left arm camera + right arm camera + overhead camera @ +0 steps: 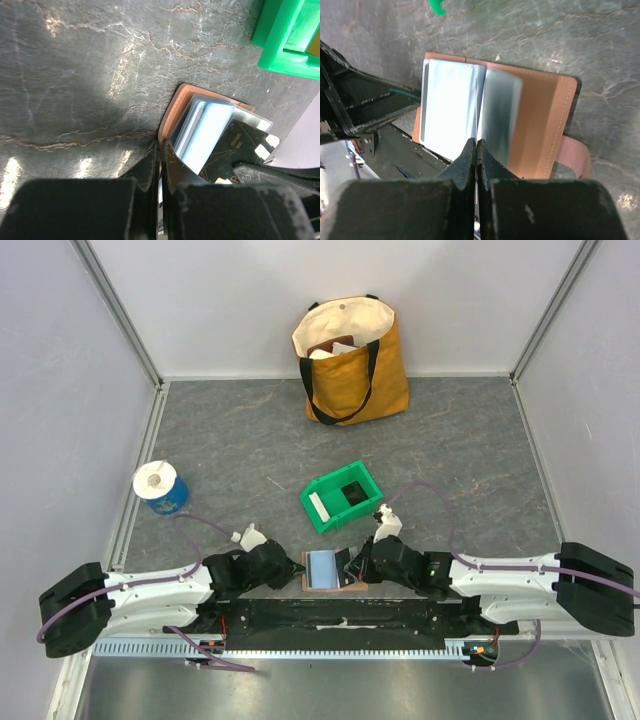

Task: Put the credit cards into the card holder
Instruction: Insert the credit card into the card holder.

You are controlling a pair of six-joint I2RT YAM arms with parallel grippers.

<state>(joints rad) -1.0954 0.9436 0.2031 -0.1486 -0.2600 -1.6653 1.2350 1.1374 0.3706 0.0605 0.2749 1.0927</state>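
Note:
The card holder (325, 568) lies open on the grey mat between my two grippers, brown outside (545, 120) and light blue-grey sleeves inside. My left gripper (298, 565) is shut on its left brown edge (172, 107); the jaws (161, 145) pinch that edge. My right gripper (352, 562) is shut on a dark credit card (235, 145) with gold lines, held on edge over the holder's right half. The right wrist view shows that card only as a thin edge (476, 110) running up from the gripper (477, 142). A white credit card (319, 506) lies in the green bin.
The green bin (330, 478) sits just behind the holder and also holds a dark flat square (350, 490). A yellow tote bag (352, 360) stands at the back wall. A blue tub (160, 487) is at the left. The holder's pink snap tab (575, 155) sticks out to the right.

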